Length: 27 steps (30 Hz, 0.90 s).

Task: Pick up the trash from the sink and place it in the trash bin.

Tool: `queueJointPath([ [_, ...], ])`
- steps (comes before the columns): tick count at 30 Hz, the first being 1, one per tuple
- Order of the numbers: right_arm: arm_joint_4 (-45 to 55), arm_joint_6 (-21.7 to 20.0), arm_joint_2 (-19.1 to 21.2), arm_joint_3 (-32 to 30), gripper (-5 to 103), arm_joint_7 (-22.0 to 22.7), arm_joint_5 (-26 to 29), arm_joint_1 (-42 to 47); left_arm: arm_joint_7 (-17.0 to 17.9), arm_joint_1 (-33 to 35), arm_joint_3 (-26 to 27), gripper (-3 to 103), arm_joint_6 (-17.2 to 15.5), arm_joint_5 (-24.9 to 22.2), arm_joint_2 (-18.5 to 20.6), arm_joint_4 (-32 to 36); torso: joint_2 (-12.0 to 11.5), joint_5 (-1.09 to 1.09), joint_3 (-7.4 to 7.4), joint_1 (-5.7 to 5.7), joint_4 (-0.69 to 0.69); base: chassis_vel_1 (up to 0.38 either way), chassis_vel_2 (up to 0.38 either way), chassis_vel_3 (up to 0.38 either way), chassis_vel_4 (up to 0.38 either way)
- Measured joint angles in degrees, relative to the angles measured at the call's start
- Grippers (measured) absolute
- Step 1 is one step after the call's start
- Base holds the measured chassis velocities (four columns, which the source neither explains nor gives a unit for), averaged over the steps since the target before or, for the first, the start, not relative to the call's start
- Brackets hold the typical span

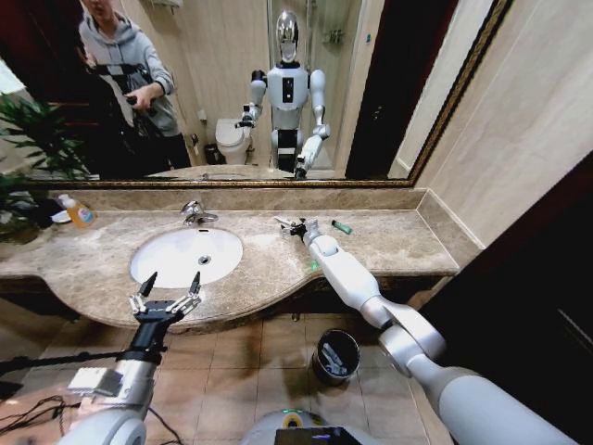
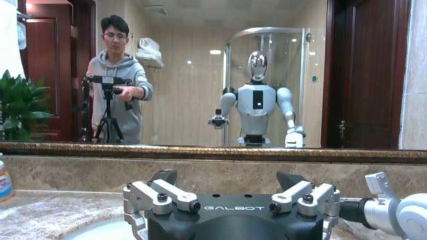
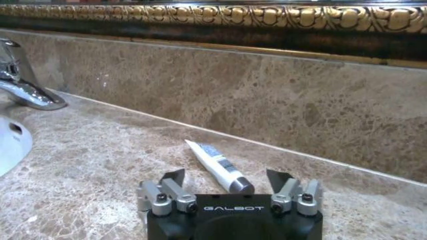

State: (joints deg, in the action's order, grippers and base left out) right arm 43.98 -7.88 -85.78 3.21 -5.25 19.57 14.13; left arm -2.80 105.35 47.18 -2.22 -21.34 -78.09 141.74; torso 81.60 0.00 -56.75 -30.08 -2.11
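The sink (image 1: 157, 264) is a white oval basin in the marble counter. A white tube with blue print (image 3: 217, 165) lies on the counter behind and to the right of the basin. My right gripper (image 3: 227, 176) is open, its fingers on either side of the tube's dark cap end; the same gripper (image 1: 291, 225) reaches over the counter in the head view. A green tube (image 1: 343, 227) lies just right of it. My left gripper (image 1: 172, 280) hangs open at the basin's front edge, holding nothing. The black trash bin (image 1: 335, 357) stands on the floor below the counter.
A chrome faucet (image 1: 195, 213) stands behind the basin. An orange-yellow bottle (image 1: 79, 213) and a plant (image 1: 28, 139) are at the far left. A mirror with a gilt frame (image 3: 267, 17) rises behind the counter, and a wall closes the right side.
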Motion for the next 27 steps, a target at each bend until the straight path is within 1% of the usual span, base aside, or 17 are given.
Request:
queueJointPath([
  [1,-0.1,0.0,-0.1,0.0,82,-0.1,-0.1,0.0,0.0,0.0,0.0,100,0.0,0.0,0.0,0.0,0.0,0.00,0.00,0.00,0.00,0.000,0.000,0.000,0.000],
  [2,-0.1,0.0,-0.1,0.0,76,-0.2,-0.2,0.0,0.0,0.0,0.0,100,0.0,0.0,0.0,0.0,0.0,0.00,0.00,0.00,0.00,0.000,0.000,0.000,0.000],
  [3,-0.1,0.0,-0.1,0.0,76,-0.2,-0.2,0.0,0.0,0.0,0.0,100,0.0,0.0,0.0,0.0,0.0,0.00,0.00,0.00,0.00,0.000,0.000,0.000,0.000],
  [6,-0.2,0.1,0.0,0.0,59,-0.3,-0.6,0.3,0.0,0.0,0.0,100,0.0,0.0,0.0,0.0,0.0,0.00,0.00,0.00,0.00,0.000,0.000,0.000,0.000],
  [7,-0.2,0.1,0.0,0.0,59,-0.3,-0.6,0.3,0.0,0.0,0.0,100,0.0,0.0,0.0,0.0,0.0,0.00,0.00,0.00,0.00,0.000,0.000,0.000,0.000],
  [8,-0.1,0.1,0.1,0.1,54,-0.3,-0.6,0.4,0.0,0.0,0.0,100,0.0,0.0,0.0,0.0,0.0,0.00,0.00,0.00,0.00,0.000,0.000,0.000,0.000],
  [9,0.0,0.1,0.2,0.1,54,-0.3,-0.6,0.5,0.0,0.0,0.0,100,0.0,0.0,0.0,0.0,0.0,0.00,0.00,0.00,0.00,0.000,0.000,0.000,0.000],
  [10,0.3,0.1,0.4,0.2,48,-0.3,-0.6,0.7,0.0,0.0,0.0,100,0.0,0.0,0.0,0.0,0.0,0.00,0.00,0.00,0.00,0.000,0.000,0.000,0.000],
  [11,0.3,0.1,0.4,0.2,48,-0.3,-0.6,0.7,0.0,0.0,0.0,100,0.0,0.0,0.0,0.0,0.0,0.00,0.00,0.00,0.00,0.000,0.000,0.000,0.000],
  [14,0.9,0.1,0.9,0.2,33,-0.3,-0.3,1.2,0.0,0.0,0.0,100,0.0,0.0,0.0,0.0,0.0,0.00,0.00,0.00,0.00,0.000,0.000,0.000,0.000],
  [15,0.9,0.1,0.9,0.2,33,-0.3,-0.3,1.2,0.0,0.0,0.0,100,0.0,0.0,0.0,0.0,0.0,0.00,0.00,0.00,0.00,0.000,0.000,0.000,0.000],
  [17,1.3,0.1,1.1,0.2,21,-0.2,-0.1,1.5,0.0,0.0,0.0,100,0.0,0.0,0.0,0.0,0.0,0.01,0.00,0.00,0.00,0.000,0.000,0.000,0.000],
  [18,1.4,0.1,1.3,0.3,18,-0.2,0.0,1.5,0.0,0.0,0.0,100,0.0,0.0,0.0,0.0,0.0,0.00,0.00,0.00,0.00,0.000,0.000,0.000,0.000],
  [23,2.3,0.0,1.7,0.3,17,0.0,0.4,1.8,0.0,0.0,0.0,100,0.0,0.0,0.0,0.0,0.0,0.00,0.00,0.00,0.00,0.000,0.000,0.000,0.000],
  [27,5.0,-0.7,2.7,0.4,17,0.5,1.3,2.6,0.0,0.0,0.0,100,0.0,0.0,0.0,0.0,0.0,0.00,0.00,0.00,-0.01,0.000,0.000,0.000,0.000],
])
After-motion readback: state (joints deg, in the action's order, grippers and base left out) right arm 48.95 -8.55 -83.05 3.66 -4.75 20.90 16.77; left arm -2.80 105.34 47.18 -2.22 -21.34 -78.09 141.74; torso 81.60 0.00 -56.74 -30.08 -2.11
